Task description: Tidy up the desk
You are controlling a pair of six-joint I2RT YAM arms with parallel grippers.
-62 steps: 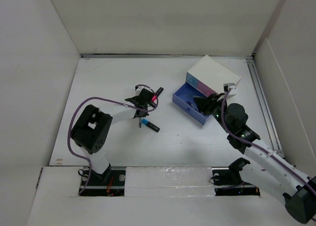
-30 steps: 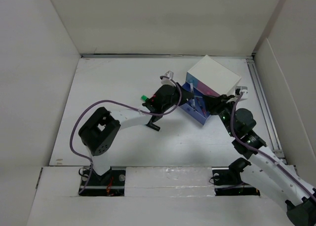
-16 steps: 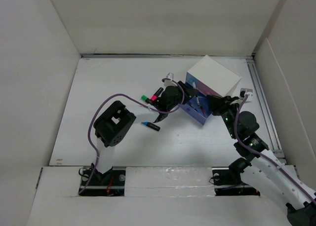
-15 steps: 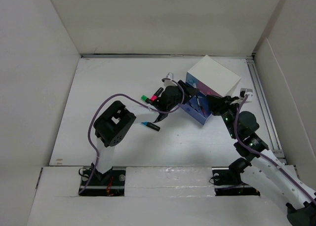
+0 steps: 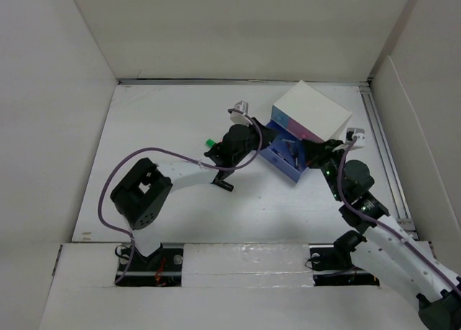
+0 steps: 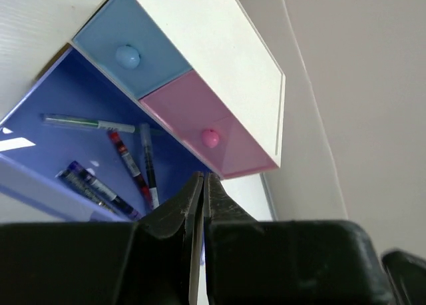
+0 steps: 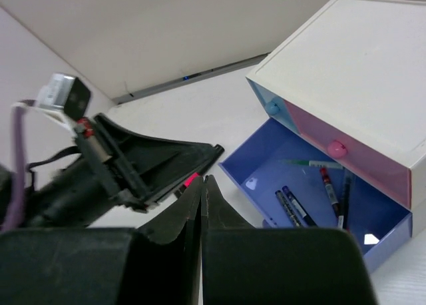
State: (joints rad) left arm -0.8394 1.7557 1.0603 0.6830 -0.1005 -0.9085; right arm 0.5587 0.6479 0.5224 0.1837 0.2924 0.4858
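The desk [image 5: 166, 128] is a white tabletop. My left gripper [image 5: 266, 135] [image 6: 203, 178] hangs shut and empty just left of the open purple-blue drawer [image 5: 282, 161] [image 6: 80, 105], which holds several pens [image 6: 130, 165]. My right gripper [image 5: 310, 148] [image 7: 204, 180] is shut and empty at the drawer's right end. A green-capped marker [image 5: 209, 142] lies on the desk left of the left gripper. In the right wrist view, a pink marker [image 7: 190, 180] shows on the desk beside the left gripper. A black marker [image 5: 225, 186] peeks out from under the left arm.
The white drawer box [image 5: 311, 110] [image 7: 353, 65] stands at the back right, with a closed blue drawer [image 6: 126, 55] and a closed pink drawer [image 6: 210, 138] above the open one. White walls enclose the desk on three sides.
The left gripper was open by the drawer half a second ago and is now shut. The left arm's elbow has swung back left. The right gripper has also shut.
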